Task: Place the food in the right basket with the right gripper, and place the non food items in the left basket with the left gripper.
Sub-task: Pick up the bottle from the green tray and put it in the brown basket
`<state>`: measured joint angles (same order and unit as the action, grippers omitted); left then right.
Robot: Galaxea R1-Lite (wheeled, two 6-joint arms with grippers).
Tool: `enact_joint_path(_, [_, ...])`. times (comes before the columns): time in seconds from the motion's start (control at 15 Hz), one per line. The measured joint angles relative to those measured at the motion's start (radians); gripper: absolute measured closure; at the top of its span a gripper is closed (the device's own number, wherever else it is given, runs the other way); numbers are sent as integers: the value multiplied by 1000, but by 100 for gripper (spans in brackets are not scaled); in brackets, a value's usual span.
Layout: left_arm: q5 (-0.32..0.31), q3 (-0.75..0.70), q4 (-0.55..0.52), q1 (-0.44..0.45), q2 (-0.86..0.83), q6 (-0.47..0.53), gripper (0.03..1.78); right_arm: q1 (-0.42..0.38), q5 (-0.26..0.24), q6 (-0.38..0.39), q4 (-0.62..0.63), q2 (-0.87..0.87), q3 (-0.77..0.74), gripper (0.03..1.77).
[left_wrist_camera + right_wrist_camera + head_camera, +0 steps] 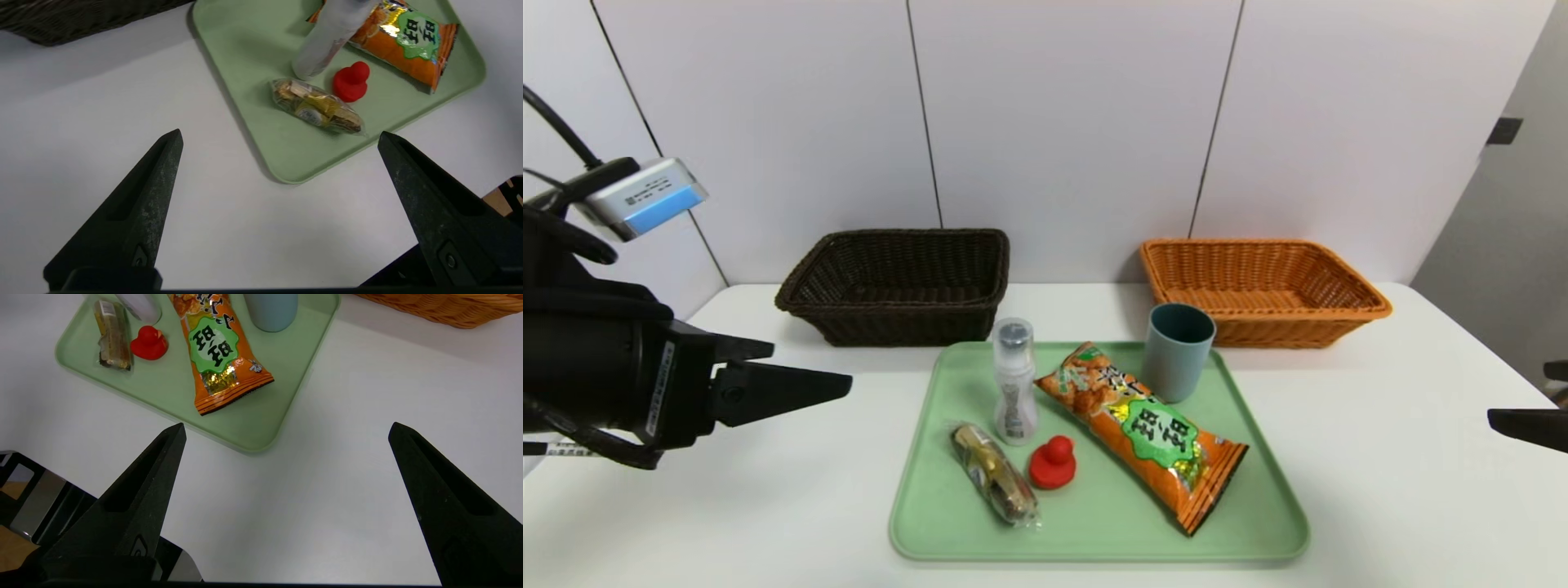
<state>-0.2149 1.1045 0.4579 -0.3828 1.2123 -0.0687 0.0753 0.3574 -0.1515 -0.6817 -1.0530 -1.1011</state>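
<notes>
Everything's on the green tray (1258, 531) in the middle of the white worktop (1380, 457). The orange snack bag (1143, 433) lies flat, long axis running diagonally from far-left to near-right, dark crimped end nearest. The little clear-wrapped bar (995, 474) lies at the near-left of the tray, on a similar slant, with the red toy (1054, 464) just beside it on the right. The clear bottle (1015, 382) stands upright right behind those two, close to the bag's far end. The blue-grey cup (1178, 351) stands at the far right of the tray, just beside the bag.

Brown basket (894, 282) far left, orange basket (1258, 286) far right, both behind the tray.

Left pincer (280, 136) hovers left of the tray, fingers spread wide, gripping nothing. Right pincer (286, 428) off to the right, also wide apart.
</notes>
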Motion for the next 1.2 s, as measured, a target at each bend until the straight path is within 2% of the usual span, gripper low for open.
enact_joint_path(0.2, [1,19,6,-90,42,-50,12,2,2,1,0,-13,4,9])
enact_joint_path(0.47, [2,26,10,-147,117,-207,12,3,0,5,0,-32,27,9])
enact_joint_path(1.2, [7,95,46,-164,263,-345,12,-4,0,7,70,-79,53,9])
